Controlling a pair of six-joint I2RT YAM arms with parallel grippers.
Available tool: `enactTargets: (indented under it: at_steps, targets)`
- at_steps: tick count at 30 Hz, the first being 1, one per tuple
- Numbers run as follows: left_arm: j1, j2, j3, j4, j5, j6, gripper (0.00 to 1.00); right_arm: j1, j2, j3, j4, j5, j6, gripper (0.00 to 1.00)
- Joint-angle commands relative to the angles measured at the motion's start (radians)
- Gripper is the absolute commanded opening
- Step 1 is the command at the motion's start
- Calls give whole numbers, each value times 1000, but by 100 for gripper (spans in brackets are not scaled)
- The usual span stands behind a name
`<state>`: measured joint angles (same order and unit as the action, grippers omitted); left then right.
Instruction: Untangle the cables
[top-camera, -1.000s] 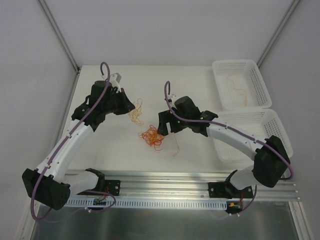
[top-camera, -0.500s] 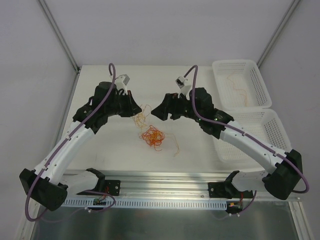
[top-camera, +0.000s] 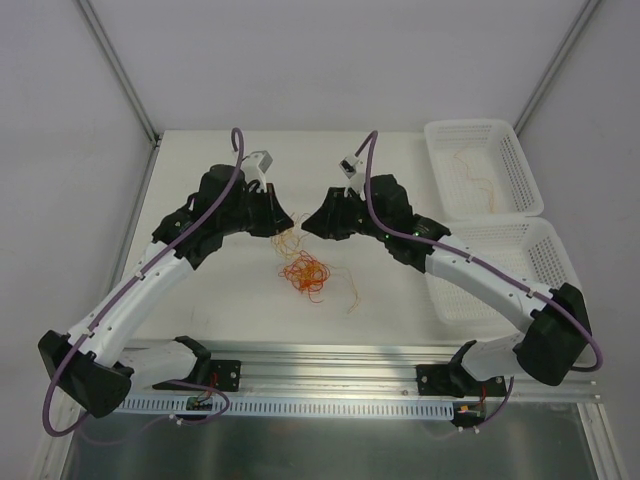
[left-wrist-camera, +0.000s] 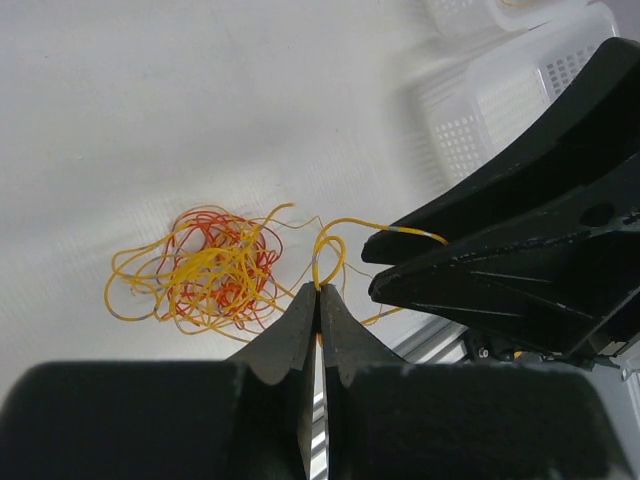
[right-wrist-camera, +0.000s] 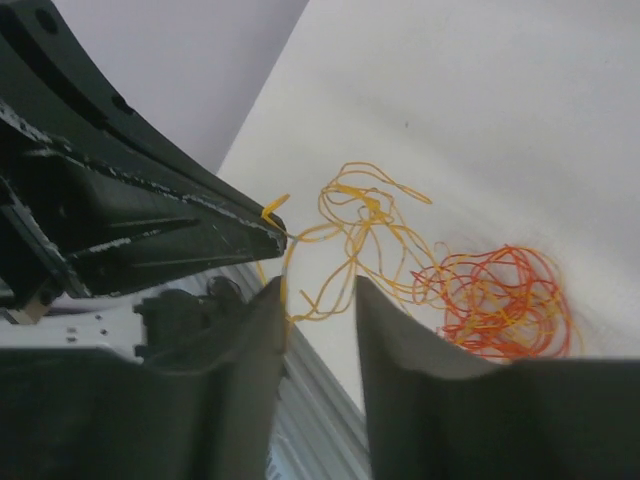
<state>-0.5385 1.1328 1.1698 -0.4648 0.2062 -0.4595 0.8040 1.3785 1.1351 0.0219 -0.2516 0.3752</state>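
Top external view: two white baskets are set at the 3 o'clock edge of the surface (top-camera: 230, 300). In the far basket (top-camera: 520, 160) a pale orange cable (top-camera: 470, 165) is seen lying loose. The near basket (top-camera: 545, 250) is partly covered by the right arm, and what it holds cannot be told. The cables (top-camera: 305, 270) are heaped in a red-orange and yellow tangle at mid-surface, well apart from both baskets, with one pale strand (top-camera: 351, 295) trailing off toward 4 o'clock. The left fingers (top-camera: 287, 222) are poised at 11 o'clock of the tangle and the right fingers (top-camera: 308, 226) at 12 o'clock, tip nearly to tip, with yellow loops strung up from the heap toward them.

From the left wrist, the left fingers (left-wrist-camera: 318, 300) are shown pressed together on a yellow cable (left-wrist-camera: 330, 238), pinched at the very tips, with the tangle lying on the surface at 10 o'clock of them.

From the right wrist, the right fingers are seen parted, with a yellow strand (right-wrist-camera: 285, 265) hanging in the gap close against one of them; whether it is touched cannot be made out. The tangle is spread at 3 o'clock of those tips.
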Motion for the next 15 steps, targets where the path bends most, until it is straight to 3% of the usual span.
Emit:
enactTargets:
  at_steps: [1, 2, 3, 10, 15]
  targets:
    - [-14, 2, 27, 9, -25, 15, 0, 4, -22, 40, 5, 12, -30, 26]
    - [-14, 1, 21, 11, -31, 19, 0, 3, -33, 43, -17, 31, -50, 9]
    - [-14, -8, 4, 9, -63, 25, 0, -2, -45, 46, -52, 73, -70, 2]
    - [-12, -57, -107, 20, -168, 64, 5, -101, -180, 100, -287, 231, -209, 1]
    - [-12, -100, -240, 138, -117, 53, 18, -115, -219, 160, -399, 325, -275, 0]
